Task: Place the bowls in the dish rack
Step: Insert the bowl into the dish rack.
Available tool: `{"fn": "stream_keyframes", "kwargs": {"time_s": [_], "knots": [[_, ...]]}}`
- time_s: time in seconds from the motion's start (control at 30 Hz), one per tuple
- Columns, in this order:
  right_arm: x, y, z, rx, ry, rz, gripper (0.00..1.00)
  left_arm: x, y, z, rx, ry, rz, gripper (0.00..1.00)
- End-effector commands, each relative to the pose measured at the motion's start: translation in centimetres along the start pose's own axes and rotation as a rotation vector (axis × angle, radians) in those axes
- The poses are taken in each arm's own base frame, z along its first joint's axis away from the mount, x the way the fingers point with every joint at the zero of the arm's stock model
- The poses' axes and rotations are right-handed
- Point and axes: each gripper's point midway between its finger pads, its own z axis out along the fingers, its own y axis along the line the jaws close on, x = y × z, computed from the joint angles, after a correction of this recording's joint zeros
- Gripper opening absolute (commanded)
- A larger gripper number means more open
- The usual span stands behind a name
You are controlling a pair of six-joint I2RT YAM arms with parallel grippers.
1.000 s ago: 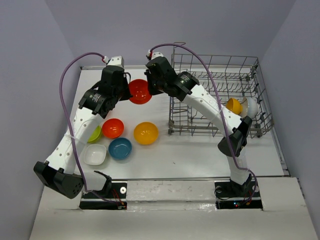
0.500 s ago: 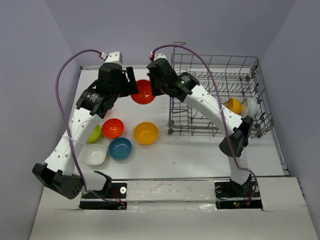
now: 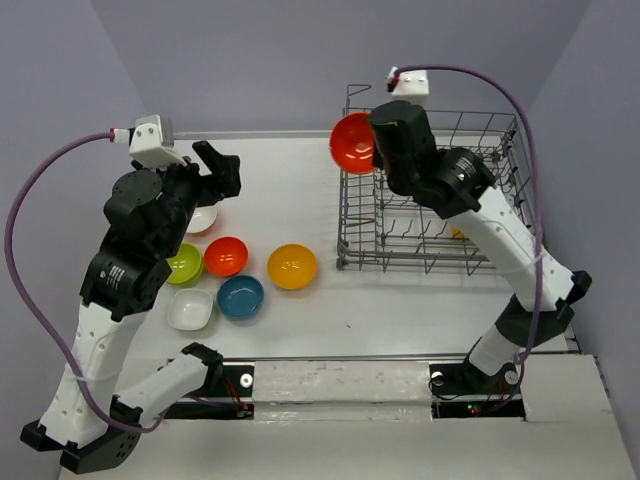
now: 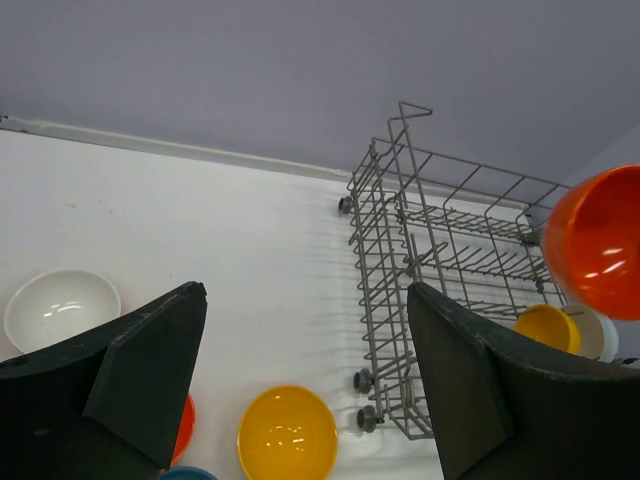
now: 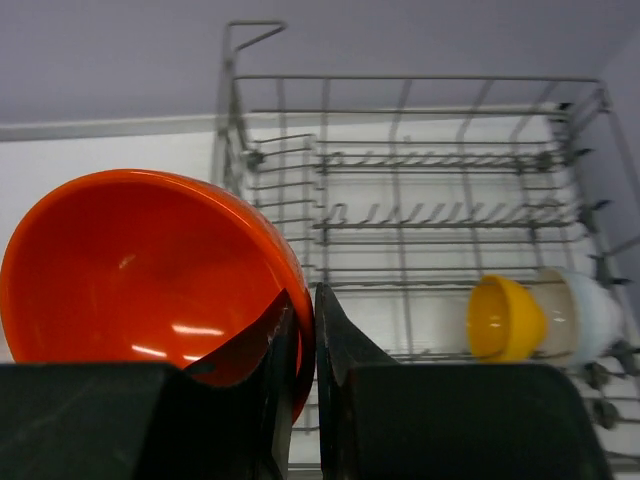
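Note:
My right gripper [image 5: 305,340] is shut on the rim of a red-orange bowl [image 5: 140,265], one finger inside it and one outside. It holds the bowl [image 3: 353,142] tilted in the air above the left end of the grey wire dish rack [image 3: 400,262]. Inside the rack [image 5: 400,165], at its right end, stand a yellow bowl [image 5: 507,318] and a white bowl [image 5: 590,315]. My left gripper [image 4: 305,370] hangs open and empty over the table's left half, far from the held bowl [image 4: 600,250].
On the table left of the rack lie a white round bowl [image 3: 203,218], a red-orange bowl [image 3: 226,256], a yellow-orange bowl [image 3: 292,266], a lime green bowl [image 3: 183,263], a blue bowl [image 3: 240,296] and a squarish white bowl [image 3: 190,309].
The left gripper opened, let go of the red-orange bowl and pulled back to the left. The right gripper kept the bowl and carried it up and right, over the rack's left end.

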Motion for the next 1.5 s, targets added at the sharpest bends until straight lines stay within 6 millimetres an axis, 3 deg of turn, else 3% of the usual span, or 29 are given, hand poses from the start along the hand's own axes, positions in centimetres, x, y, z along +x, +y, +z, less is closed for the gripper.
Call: {"fn": "stream_keyframes", "kwargs": {"time_s": [0.0,0.03,0.1,0.13,0.23,0.33,0.5,0.73,0.97,1.47], "knots": [[-2.3,-10.4,-1.5,0.404,-0.113,-0.017,0.01,3.7,0.0,1.6,0.028,0.055,0.015,0.91],[-2.0,-11.7,-1.5,0.446,-0.104,-0.03,0.01,5.7,0.6,2.1,0.016,0.091,0.025,0.91],[-1.5,-14.6,-1.8,0.538,-0.097,-0.042,0.01,6.8,0.6,2.4,0.03,0.102,0.024,0.91],[-1.3,-16.8,-1.9,0.603,-0.089,-0.045,0.01,8.4,0.9,2.7,0.029,0.132,0.031,0.91],[0.5,-20.0,-1.3,0.736,-0.037,-0.122,0.01,9.7,0.9,3.1,0.045,0.145,0.033,0.91],[2.1,-22.5,-1.0,0.901,0.01,-0.238,0.01,12.3,1.4,3.7,0.05,0.187,0.042,0.91],[3.6,-22.6,0.1,1.013,0.06,-0.399,0.01,14.5,1.9,4.3,0.051,0.218,0.057,0.91],[7.4,-21.3,3.7,1.056,0.153,-0.588,0.01,17.1,3.2,4.4,0.021,0.253,0.073,0.93],[9.9,-20.5,5.9,1.064,0.214,-0.7,0.01,17.8,3.6,4.3,0.021,0.265,0.082,0.93],[12.1,-20.8,6.8,1.087,0.28,-0.822,0.01,18.7,3.3,4.2,0.047,0.29,0.081,0.93]]}}
